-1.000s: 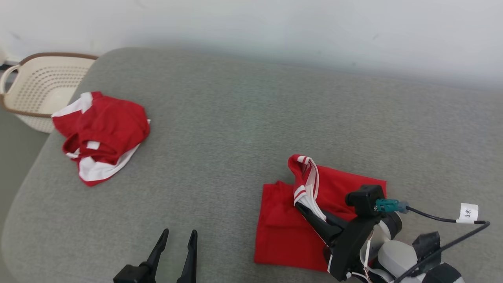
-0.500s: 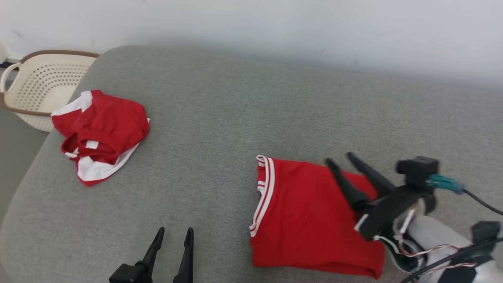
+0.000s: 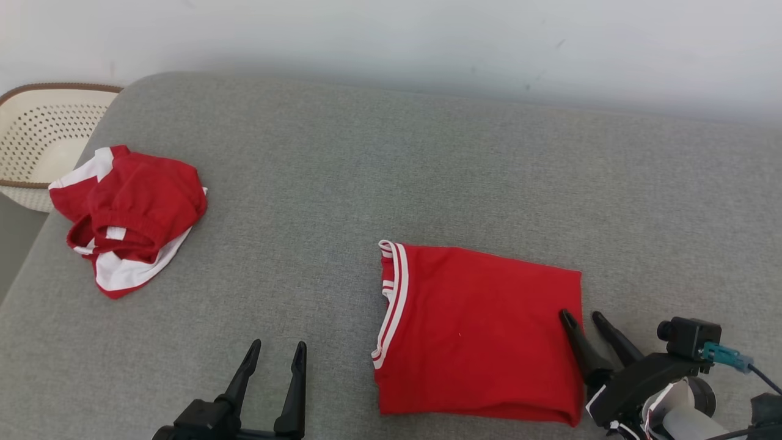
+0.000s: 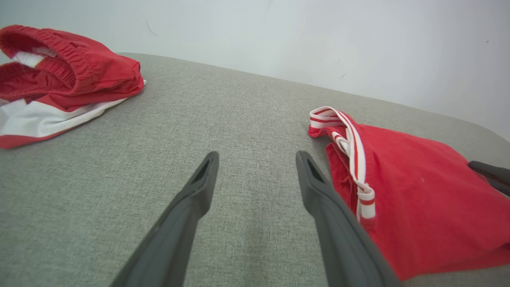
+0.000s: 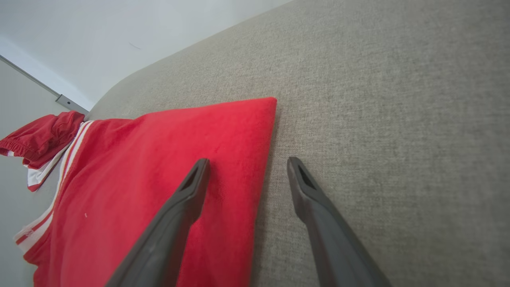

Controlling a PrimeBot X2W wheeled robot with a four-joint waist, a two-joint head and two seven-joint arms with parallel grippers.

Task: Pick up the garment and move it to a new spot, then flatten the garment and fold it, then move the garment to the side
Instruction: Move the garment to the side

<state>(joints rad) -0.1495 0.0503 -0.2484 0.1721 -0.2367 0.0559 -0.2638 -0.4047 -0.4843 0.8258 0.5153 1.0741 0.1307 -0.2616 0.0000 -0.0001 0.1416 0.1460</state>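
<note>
A red garment point(image 3: 482, 333) with white-striped trim lies folded flat as a rectangle on the grey cushion, its striped edge to the left; it also appears in the left wrist view point(image 4: 414, 191) and the right wrist view point(image 5: 167, 167). My right gripper point(image 3: 580, 316) is open at the garment's right edge, one finger over the cloth and one over bare cushion point(image 5: 245, 161). Nothing is between its fingers. My left gripper point(image 3: 276, 347) stands open over bare cushion to the left of the garment point(image 4: 257, 157).
A second red and white garment point(image 3: 125, 214) lies crumpled at the cushion's left end. A cream perforated basket point(image 3: 36, 134) stands beyond that end. A white wall runs behind the grey cushion point(image 3: 391, 171).
My right gripper let go of the striped edge, which it had lifted over the cloth, and drew back to the right edge. The garment now lies flat. The camera shifted slightly.
</note>
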